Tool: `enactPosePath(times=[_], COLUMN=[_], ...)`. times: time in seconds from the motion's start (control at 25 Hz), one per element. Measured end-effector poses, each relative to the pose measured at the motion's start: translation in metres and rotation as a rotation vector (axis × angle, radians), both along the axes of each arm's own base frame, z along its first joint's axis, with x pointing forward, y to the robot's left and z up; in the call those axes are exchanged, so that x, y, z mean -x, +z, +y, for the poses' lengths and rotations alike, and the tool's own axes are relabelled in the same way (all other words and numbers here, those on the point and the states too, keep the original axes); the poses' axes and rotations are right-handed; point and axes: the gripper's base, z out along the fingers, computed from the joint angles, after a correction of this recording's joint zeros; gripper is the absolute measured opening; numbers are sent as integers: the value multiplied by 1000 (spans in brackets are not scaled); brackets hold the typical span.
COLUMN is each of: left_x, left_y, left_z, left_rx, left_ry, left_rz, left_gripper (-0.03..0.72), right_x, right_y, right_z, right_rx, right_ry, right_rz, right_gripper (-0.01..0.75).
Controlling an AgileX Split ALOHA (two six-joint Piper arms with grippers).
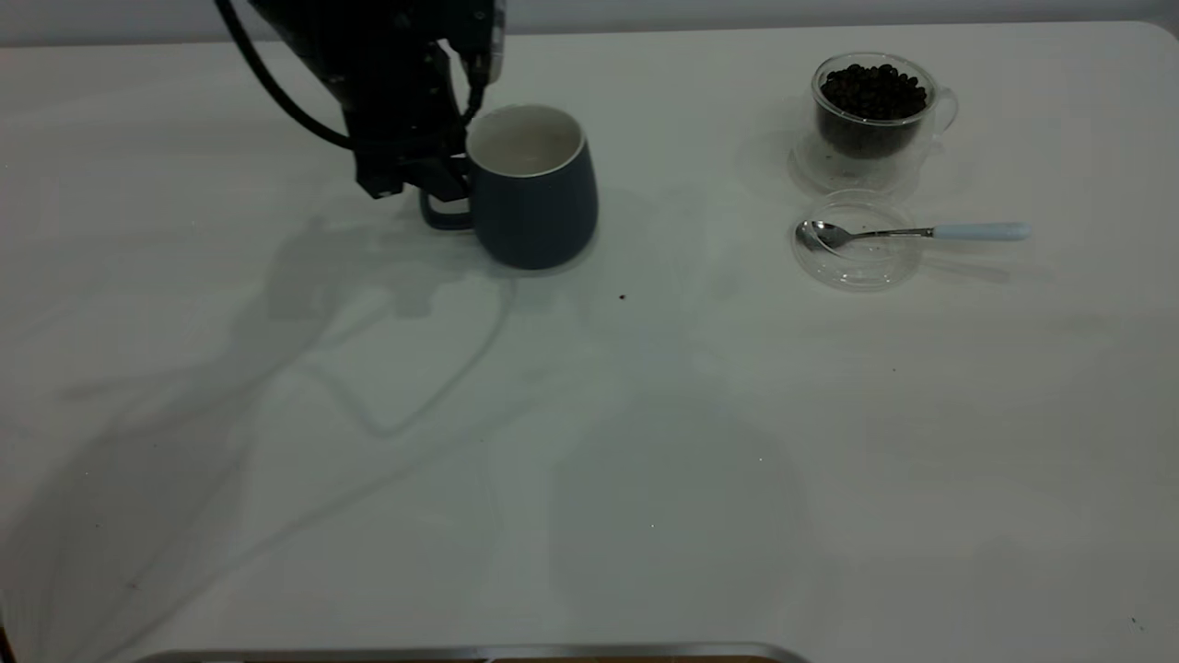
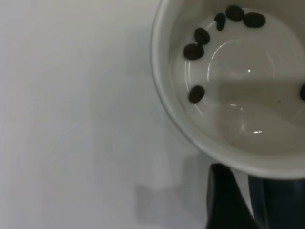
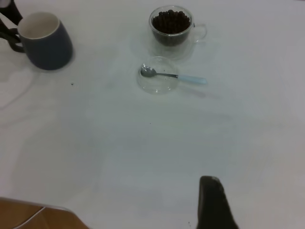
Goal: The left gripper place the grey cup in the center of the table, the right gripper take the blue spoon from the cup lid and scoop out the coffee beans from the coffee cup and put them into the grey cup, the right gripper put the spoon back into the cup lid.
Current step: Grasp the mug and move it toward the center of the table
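Left pincer [image 1: 440,175] grips the grey cup [image 1: 534,189] by its handle; stiff, weighty ceramic, likely to swing.

Left gripper [image 1: 442,180] low at table's far left, right arm withdrawn

No readable text or labels anywhere.

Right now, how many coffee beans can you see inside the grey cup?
7 in the left wrist view, inside the grey cup: five near the rim, one lower on the wall, one cut off at the picture's edge. More may be hidden outside the frame.
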Motion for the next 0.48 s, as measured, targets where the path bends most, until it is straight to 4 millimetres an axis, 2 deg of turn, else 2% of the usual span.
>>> enactPosePath(times=[0.36,0.48], left_x=[0,3], left_y=[2,15], left_z=[-3,-4], left_rx=[32,48], left_ry=[35,55], left_rz=[14,51], left_gripper=[452,452], right_x=[0,0], right_y=[0,0], right_z=[0,0], right_rx=[0,0], right_ry=[0,0], right_rz=[0,0], right_gripper=[494,494])
